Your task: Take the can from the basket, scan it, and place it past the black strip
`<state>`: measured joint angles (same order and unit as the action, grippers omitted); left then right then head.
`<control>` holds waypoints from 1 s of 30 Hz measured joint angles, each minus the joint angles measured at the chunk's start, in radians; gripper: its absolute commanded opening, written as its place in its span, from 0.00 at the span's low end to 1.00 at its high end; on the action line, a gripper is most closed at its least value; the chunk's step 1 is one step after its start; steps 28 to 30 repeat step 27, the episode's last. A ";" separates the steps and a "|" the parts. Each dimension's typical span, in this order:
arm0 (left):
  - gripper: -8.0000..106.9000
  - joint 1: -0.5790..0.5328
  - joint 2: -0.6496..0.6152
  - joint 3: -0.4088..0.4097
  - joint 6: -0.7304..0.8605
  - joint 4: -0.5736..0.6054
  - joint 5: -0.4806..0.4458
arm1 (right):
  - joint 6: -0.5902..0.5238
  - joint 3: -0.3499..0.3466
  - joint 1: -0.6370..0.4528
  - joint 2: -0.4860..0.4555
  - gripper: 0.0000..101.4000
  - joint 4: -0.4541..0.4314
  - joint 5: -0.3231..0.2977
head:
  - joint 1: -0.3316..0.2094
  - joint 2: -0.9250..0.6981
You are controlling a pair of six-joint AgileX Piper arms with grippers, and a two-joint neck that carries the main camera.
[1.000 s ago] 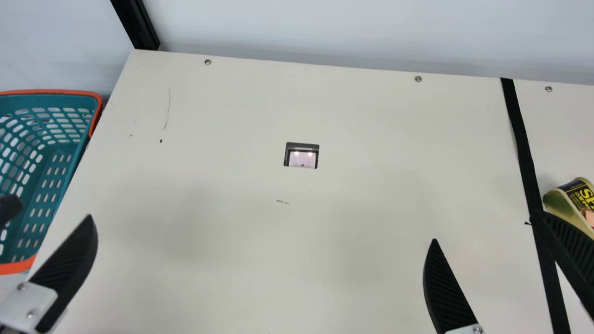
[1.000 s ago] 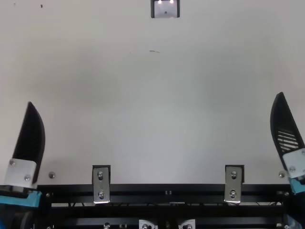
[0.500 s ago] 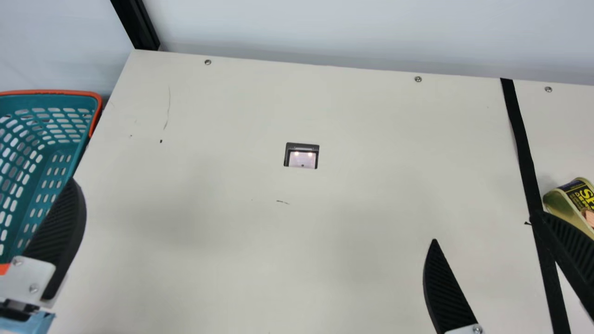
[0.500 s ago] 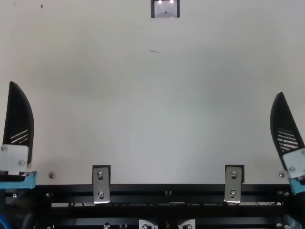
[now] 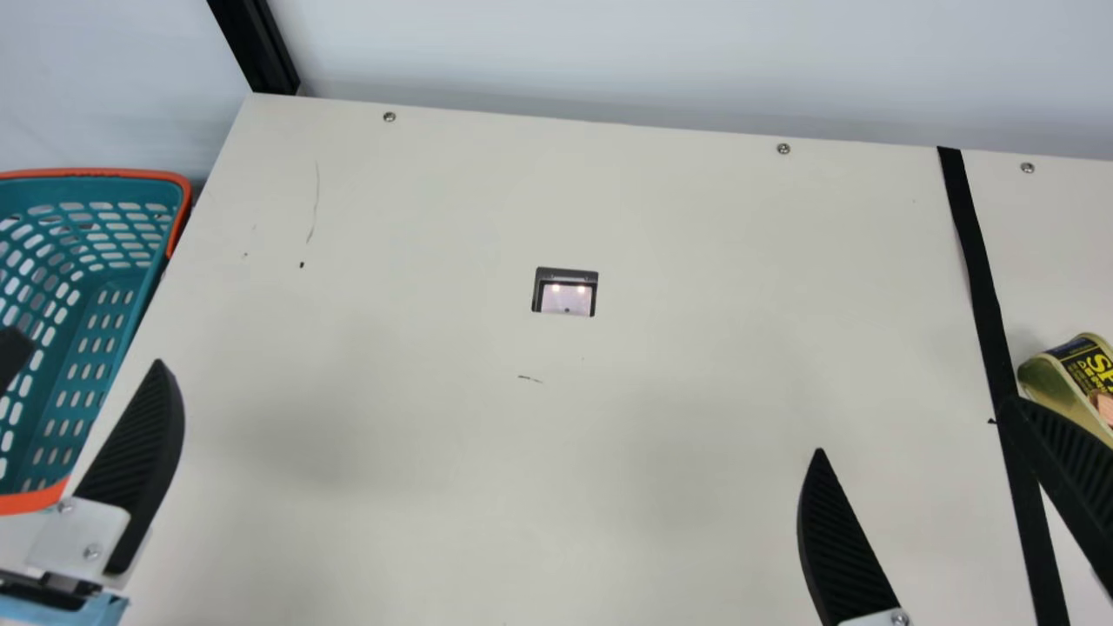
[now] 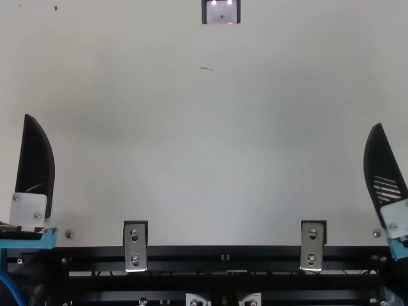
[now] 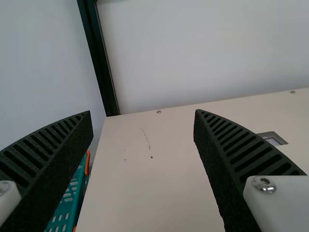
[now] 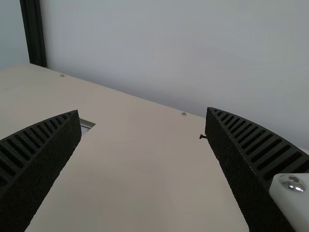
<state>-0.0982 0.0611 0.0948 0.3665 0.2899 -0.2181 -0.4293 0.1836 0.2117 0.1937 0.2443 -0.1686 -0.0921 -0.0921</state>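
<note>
Overall, a pale wall [image 5: 609, 52] backs the cream worktop [image 5: 522, 478]; beside its left edge, a teal basket [image 5: 113, 173]. The can [image 5: 1061, 381] lies past the black strip [image 5: 971, 235]. My left claw [image 5: 87, 352] and right claw [image 5: 911, 427] gape wide.

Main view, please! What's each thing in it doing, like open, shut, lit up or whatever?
Left gripper: open, holding nothing
Right gripper: open, holding nothing
Basket: open-topped
Scanner window: two bright spots in it
Black strip: flat on the table, a bit wavy
Can: past the strip, partly hidden
</note>
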 measured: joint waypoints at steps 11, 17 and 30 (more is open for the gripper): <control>0.85 0.000 0.000 0.000 0.000 0.000 0.000 | 0.166 -0.038 -0.078 -0.151 1.00 -0.039 -0.140 | 0.000 0.000; 0.85 0.000 0.000 0.000 0.000 0.000 0.000 | 0.194 -0.043 -0.088 -0.184 1.00 -0.047 -0.162 | 0.000 0.000; 0.85 0.000 0.000 0.000 0.000 0.000 0.000 | 0.194 -0.043 -0.088 -0.184 1.00 -0.047 -0.164 | 0.000 0.000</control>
